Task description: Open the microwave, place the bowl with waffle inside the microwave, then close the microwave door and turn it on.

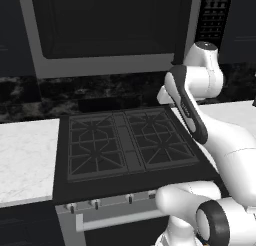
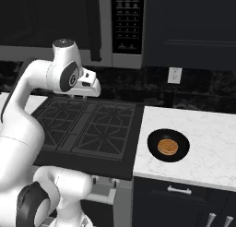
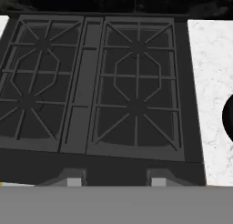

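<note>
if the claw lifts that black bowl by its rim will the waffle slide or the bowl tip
The bowl looks shallow and wide, so it probably sits stable on the counter but could tilt under a one-sided rim grasp. The waffle lies loose and flat at its centre, much smaller than the bowl, so it may slide if tilted. The bowl looks rigid, unlikely to flex.

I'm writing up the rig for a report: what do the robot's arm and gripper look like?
The arm is glossy white, built of rounded tubular links with dark grey-black joint rings and a dark stripe along one link. Its hand is a blocky white piece. The gripper shows two small grey finger tips on dark mounts.
</note>
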### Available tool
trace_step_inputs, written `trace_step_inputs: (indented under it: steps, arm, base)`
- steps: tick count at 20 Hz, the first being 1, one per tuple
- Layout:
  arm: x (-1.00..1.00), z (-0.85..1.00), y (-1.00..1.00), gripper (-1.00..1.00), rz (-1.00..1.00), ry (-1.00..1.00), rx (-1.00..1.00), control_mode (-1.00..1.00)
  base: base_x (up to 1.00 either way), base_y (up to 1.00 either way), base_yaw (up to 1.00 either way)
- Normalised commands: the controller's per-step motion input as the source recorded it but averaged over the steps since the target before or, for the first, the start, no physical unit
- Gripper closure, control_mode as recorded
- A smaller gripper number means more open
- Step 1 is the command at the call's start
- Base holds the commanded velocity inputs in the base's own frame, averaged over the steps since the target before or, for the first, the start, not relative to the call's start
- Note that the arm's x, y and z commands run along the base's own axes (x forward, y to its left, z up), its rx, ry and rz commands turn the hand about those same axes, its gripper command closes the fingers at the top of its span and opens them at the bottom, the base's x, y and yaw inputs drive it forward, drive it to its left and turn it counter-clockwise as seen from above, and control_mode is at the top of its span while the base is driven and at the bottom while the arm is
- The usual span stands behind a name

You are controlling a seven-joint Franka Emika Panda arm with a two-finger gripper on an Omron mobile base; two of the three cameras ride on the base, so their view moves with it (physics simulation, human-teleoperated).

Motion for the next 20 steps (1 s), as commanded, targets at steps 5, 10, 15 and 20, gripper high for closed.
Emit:
trace_step_inputs:
  steps: [5,10,15,20]
  arm:
    - [-0.01,0.00,-0.14,-1.00,0.00,0.00,0.04,-1.00]
    - [-0.18,0.13,-0.52,-1.00,-0.13,0.00,0.42,-1.00]
    - [0.00,0.10,-0.36,-1.00,-0.32,0.00,0.83,-1.00]
    - [-0.03,0.53,-0.10,-1.00,-0.33,0.00,0.71,-1.00]
  base:
    - [0.00,0.00,0.00]
    - [0.00,0.00,0.00]
    - [0.00,0.00,0.00]
    - [0.00,0.00,0.00]
